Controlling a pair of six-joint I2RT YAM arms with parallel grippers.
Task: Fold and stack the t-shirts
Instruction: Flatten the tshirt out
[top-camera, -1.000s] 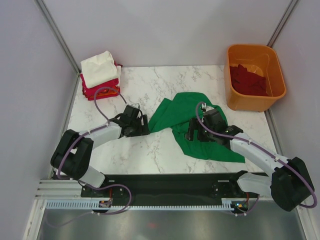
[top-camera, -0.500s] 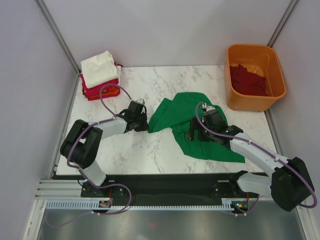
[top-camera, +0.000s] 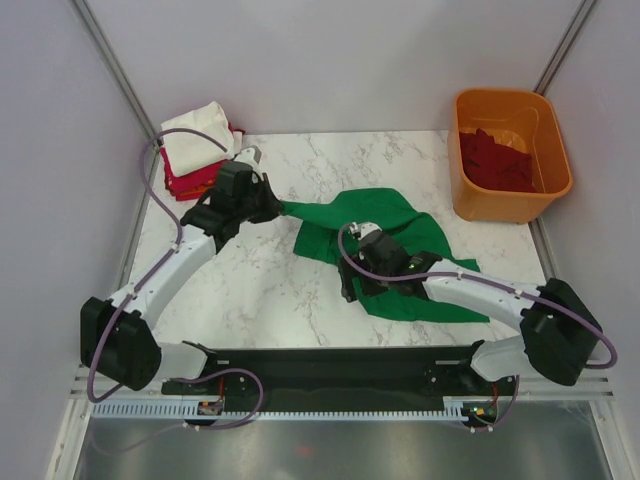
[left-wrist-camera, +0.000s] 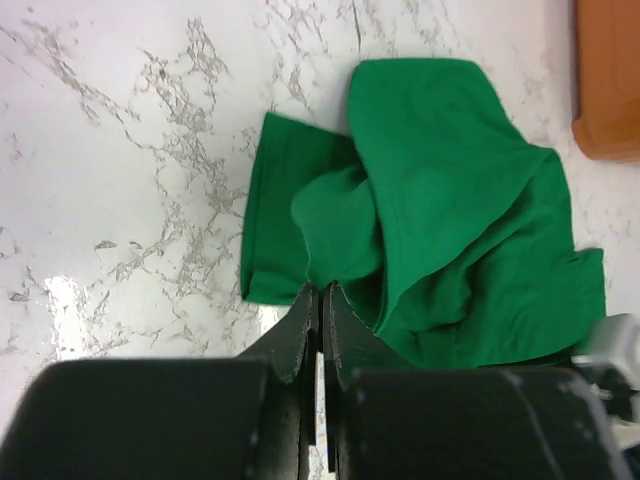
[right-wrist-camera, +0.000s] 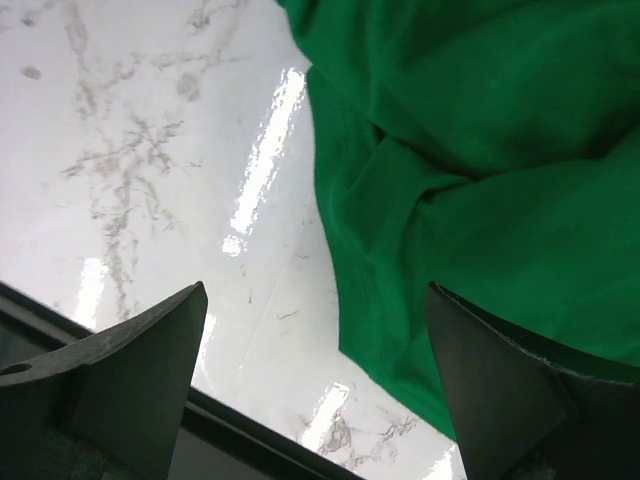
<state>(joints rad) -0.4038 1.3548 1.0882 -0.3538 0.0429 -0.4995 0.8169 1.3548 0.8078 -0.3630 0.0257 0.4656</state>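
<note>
A bright green t-shirt lies crumpled in the middle of the marble table. My left gripper is shut on its left corner, and the cloth is drawn out in a point toward the back left. In the left wrist view the jaws pinch the green t-shirt at a fold. My right gripper hovers open over the shirt's near left edge. Its fingers straddle the green hem and bare marble, and nothing is held. A stack of folded t-shirts, cream-white on top of red and orange, sits at the back left.
An orange plastic tub at the back right holds dark maroon t-shirts; its corner shows in the left wrist view. The black front rail runs along the near table edge. Grey walls enclose the table.
The left gripper closed on the green shirt's left corner and pulled it toward the back left. The right arm swung left, to the shirt's near left edge.
</note>
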